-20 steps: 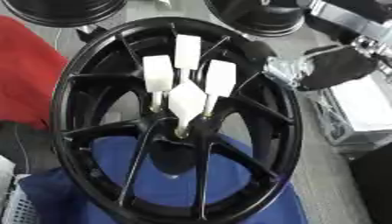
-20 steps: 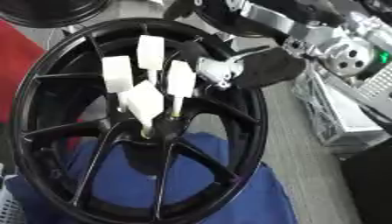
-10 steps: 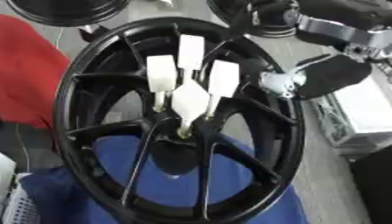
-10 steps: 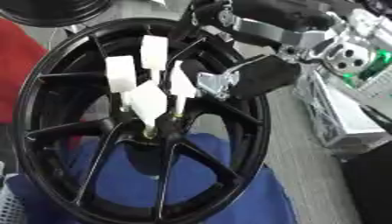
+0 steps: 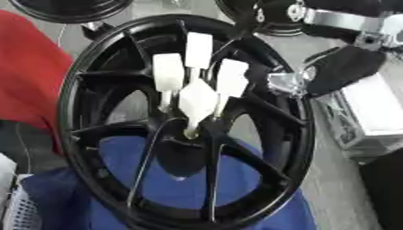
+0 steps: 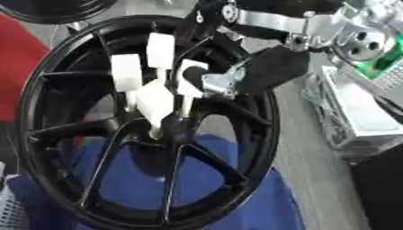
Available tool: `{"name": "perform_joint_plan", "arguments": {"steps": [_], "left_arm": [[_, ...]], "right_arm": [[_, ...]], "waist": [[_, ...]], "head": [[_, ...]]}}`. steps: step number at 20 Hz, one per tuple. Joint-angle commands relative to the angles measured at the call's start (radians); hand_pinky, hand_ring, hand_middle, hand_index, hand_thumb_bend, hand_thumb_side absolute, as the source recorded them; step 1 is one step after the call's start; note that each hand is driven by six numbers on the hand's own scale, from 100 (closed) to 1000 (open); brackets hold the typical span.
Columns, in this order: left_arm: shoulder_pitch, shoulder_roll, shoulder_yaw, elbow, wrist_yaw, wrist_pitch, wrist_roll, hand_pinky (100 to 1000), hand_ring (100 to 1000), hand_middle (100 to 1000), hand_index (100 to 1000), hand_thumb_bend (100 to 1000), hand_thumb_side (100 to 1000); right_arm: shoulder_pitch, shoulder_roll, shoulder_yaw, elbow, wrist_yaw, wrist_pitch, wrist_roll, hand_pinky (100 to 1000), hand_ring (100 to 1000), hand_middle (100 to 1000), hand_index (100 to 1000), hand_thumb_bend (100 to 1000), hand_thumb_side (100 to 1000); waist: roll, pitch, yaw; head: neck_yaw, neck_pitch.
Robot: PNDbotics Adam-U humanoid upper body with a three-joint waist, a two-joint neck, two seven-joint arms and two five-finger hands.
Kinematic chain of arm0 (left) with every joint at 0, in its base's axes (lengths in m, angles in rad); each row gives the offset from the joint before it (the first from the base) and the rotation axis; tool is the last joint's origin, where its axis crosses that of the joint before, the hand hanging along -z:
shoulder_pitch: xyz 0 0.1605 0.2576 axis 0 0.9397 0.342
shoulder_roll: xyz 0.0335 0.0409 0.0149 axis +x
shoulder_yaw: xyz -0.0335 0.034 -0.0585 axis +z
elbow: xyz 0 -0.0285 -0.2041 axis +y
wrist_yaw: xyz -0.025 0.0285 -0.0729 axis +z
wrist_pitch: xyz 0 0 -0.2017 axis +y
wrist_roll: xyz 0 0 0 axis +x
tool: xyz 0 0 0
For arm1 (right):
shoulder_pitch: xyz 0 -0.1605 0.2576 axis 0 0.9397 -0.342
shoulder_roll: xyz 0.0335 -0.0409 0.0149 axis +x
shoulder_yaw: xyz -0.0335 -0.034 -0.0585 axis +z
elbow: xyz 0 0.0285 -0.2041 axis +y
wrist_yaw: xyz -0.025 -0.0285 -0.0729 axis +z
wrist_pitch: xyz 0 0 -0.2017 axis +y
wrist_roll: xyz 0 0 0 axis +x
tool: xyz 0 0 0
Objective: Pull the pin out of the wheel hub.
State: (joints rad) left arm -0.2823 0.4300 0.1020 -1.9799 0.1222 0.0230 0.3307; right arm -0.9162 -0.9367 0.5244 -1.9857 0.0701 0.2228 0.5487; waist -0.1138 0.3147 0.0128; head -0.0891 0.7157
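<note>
A black spoked wheel hub (image 5: pixel 94 130) fills the middle of both views and lies on a blue cloth (image 5: pixel 173 179). Several white-headed pins stand in a cluster over its centre. The lowest one (image 5: pixel 197 101) enters a bolt hole in front of the centre, and the rightmost one (image 5: pixel 232 78) is nearest my arm. My right hand (image 6: pixel 271 69) comes in from the upper right over the hub's right rim. It is open, and its black-tipped fingers (image 6: pixel 217 83) lie right beside the rightmost pin (image 6: pixel 189 78). Blur hides whether they touch it. My left hand shows in no view.
A red cloth (image 5: pixel 28 81) lies left of the hub. More black wheels (image 5: pixel 71 6) sit along the far edge. A white and metal box (image 5: pixel 370 117) stands to the right. A pale basket (image 5: pixel 15 211) shows at the lower left corner.
My right hand has moved down a little beside the white pins. The hub and pins have stayed in place.
</note>
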Motion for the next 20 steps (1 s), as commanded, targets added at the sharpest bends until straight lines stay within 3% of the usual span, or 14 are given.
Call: {"name": "perform_joint_plan", "arguments": {"steps": [1,8,16,17,20], "left_arm": [[-0.009,0.023,0.002,-0.02,0.0,0.0,-0.002,814,721,615,728,362,610],[-0.012,0.019,0.003,-0.02,0.001,0.0,-0.001,814,722,615,727,360,612],[-0.016,0.016,0.002,-0.02,-0.003,0.001,-0.003,814,722,614,726,355,617],[-0.018,0.016,0.001,-0.02,-0.003,0.001,-0.003,814,723,614,725,321,590],[-0.021,0.017,0.0,-0.02,-0.006,0.001,-0.005,814,723,614,725,352,620]], "right_arm": [[-0.02,-0.013,-0.018,-0.014,-0.029,0.05,0.055,872,860,829,910,322,596],[-0.021,0.001,-0.047,-0.014,-0.023,0.143,0.15,872,859,831,915,327,568],[0.0,0.016,-0.06,-0.014,0.015,0.182,0.086,870,857,835,916,310,585],[0.002,0.017,-0.06,-0.014,0.015,0.181,0.078,870,859,838,916,279,560],[0.014,0.02,-0.063,-0.014,0.019,0.173,0.048,873,872,857,923,314,575]], "waist": [[0.004,-0.022,0.0],[-0.001,-0.012,0.001],[-0.009,0.019,0.004],[-0.01,0.023,0.004],[-0.012,0.039,0.007]], "head": [[0.003,0.004],[0.002,-0.014],[-0.017,-0.03],[-0.018,-0.031],[-0.02,-0.036]]}}
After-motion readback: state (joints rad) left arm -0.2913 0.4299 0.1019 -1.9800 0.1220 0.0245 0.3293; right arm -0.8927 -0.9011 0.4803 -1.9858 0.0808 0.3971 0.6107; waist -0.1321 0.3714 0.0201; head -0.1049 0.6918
